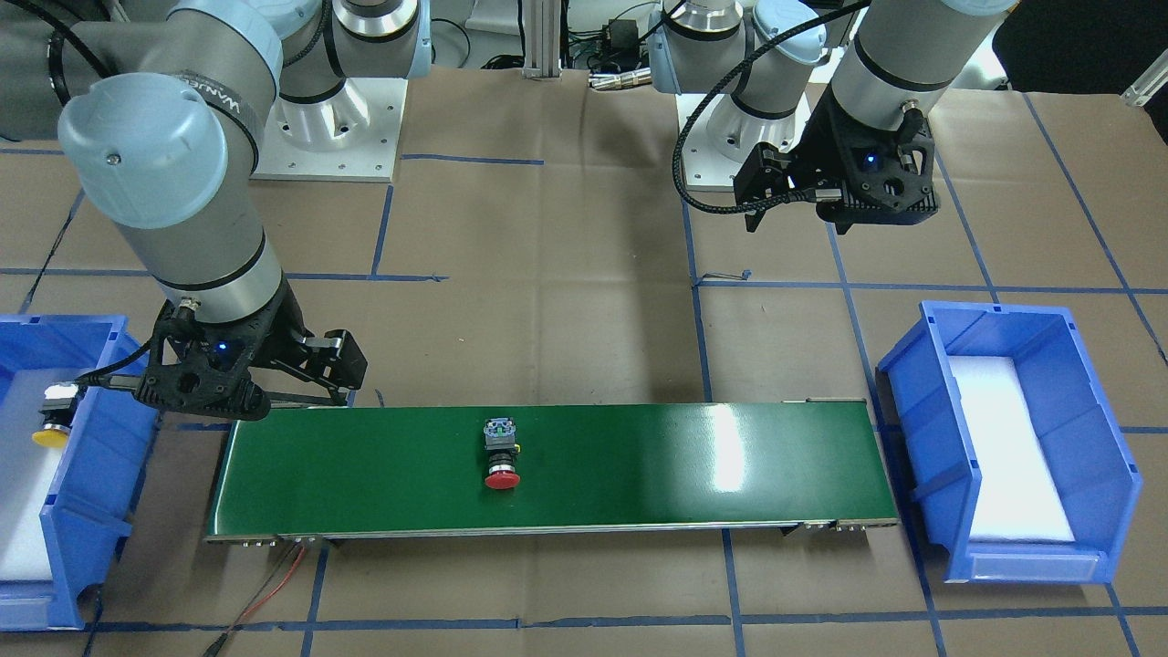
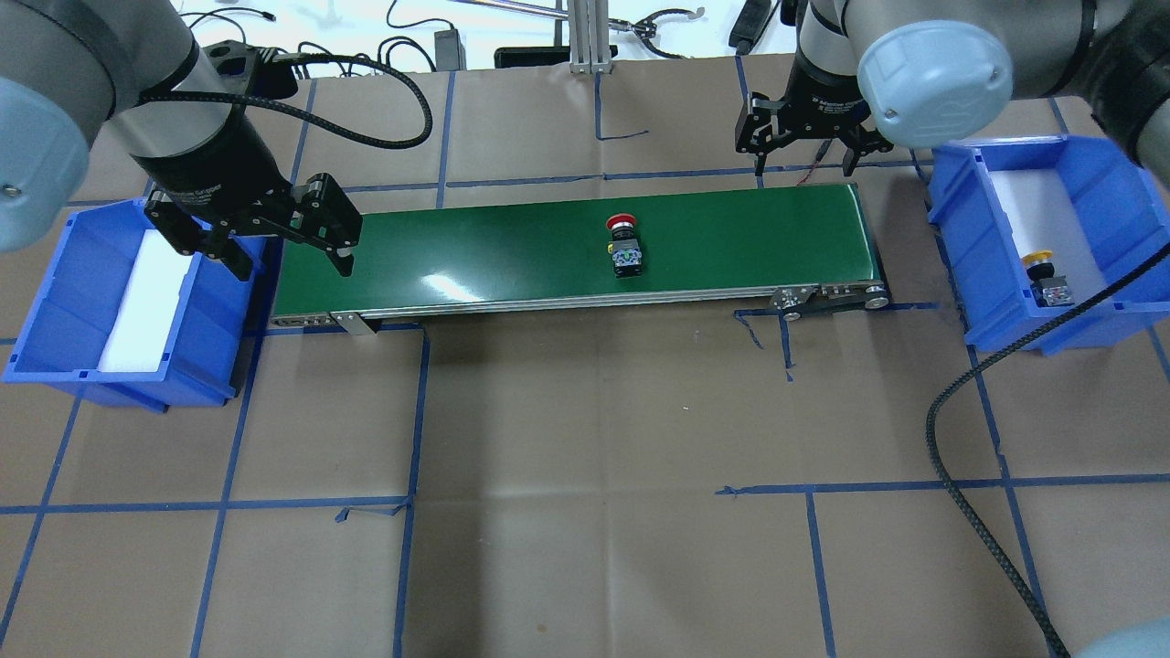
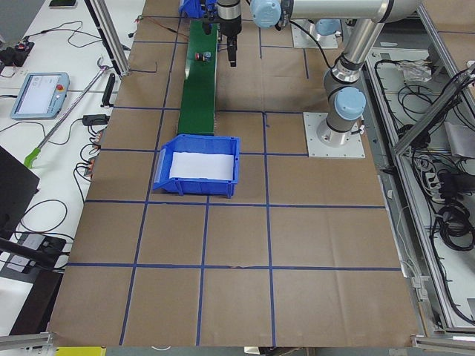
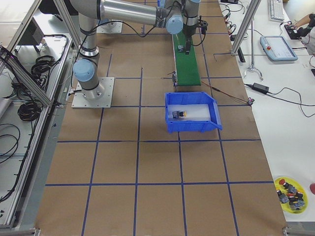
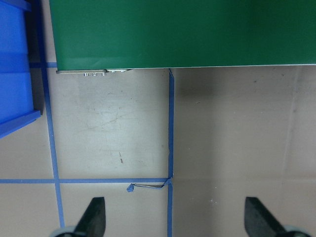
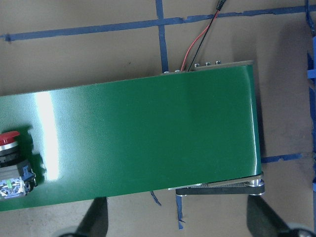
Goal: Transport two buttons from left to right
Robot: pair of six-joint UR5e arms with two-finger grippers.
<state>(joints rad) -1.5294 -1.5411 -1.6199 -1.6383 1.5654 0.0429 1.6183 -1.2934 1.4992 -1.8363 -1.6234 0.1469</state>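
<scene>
Two dark fingertips [image 5: 96, 217] of the left claw [image 5: 174, 222] fill the bottom corners of the left wrist view, set wide apart with nothing between them. Below them lies the brown paper of the table [image 5: 237, 148], crossed by blue tape lines [image 5: 171, 128]. The end of the green conveyor belt [image 5: 187, 32] runs across the top of that frame, and a blue bin [image 5: 15, 74] sits at the upper left.

In the overhead view this claw hovers at the left end of the belt, just beside that bin, which holds only a white foam pad [image 2: 146, 302].

The right claw [image 6: 175, 222] is also spread and empty. Its wrist view looks down on the other end of the belt, with a red and black wire [image 6: 197, 42] leaving the upper edge. In the overhead view it hangs at the upper right, over the far side of the belt's right end.

The red-capped button [image 2: 625, 245] lies on its side about midway along the belt, apart from both claws, with its cap pointing toward the top of the overhead frame. It shows at the left edge of the right wrist view.

The yellow-capped button [image 2: 1045, 274] rests inside the second blue bin [image 2: 969, 238] at the right of the overhead frame, on that bin's white pad.
</scene>
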